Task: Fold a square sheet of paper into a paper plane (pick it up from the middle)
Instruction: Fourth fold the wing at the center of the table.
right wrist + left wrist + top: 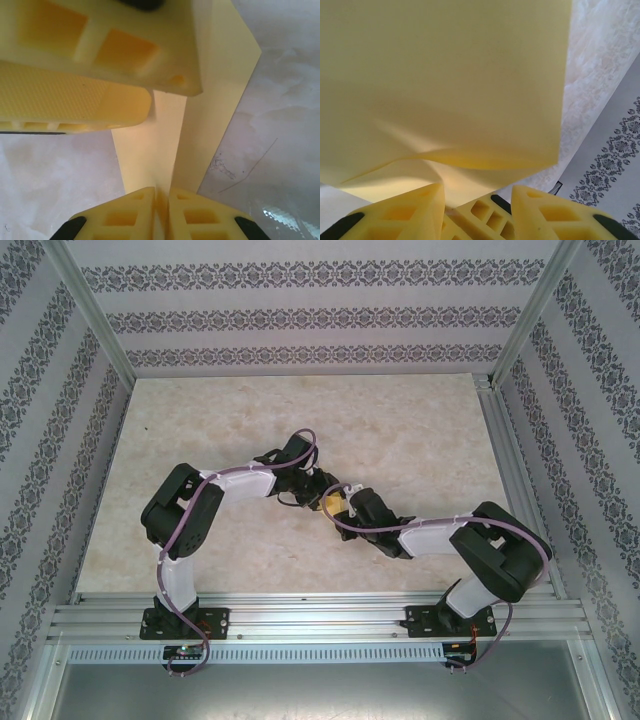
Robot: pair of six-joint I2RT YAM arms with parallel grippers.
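The two arms reach in towards each other and meet close to the middle of the marbled worktop (420,430), a touch nearer its near edge than its far one. From above, only a small patch of pale yellow shows between the two wrists: that is the sheet of paper (331,502), caught where the grippers come together.

The right wrist camera gives the clearest look. The right gripper (161,192) has its two yellow fingers drawn almost together, and the paper's crease (167,145) runs straight down into the narrow slit between them, so it is pinching the sheet at the fold. One flap (220,85) spreads up and to the right over the worktop; the other side runs up behind the left gripper's fingers (75,100), which cross the top of that view just beside the paper.

From the left wrist camera, the sheet (445,90) stands right in front of the lens, smooth apart from a soft buckle low down. The left gripper (477,187) has its fingers standing well apart at the bottom of that view. A finger of the other gripper (480,217) sits in the gap between them. Its jaws look released rather than clamped on the paper.

Patterned wall panels (300,320) close in the worktop on three sides.
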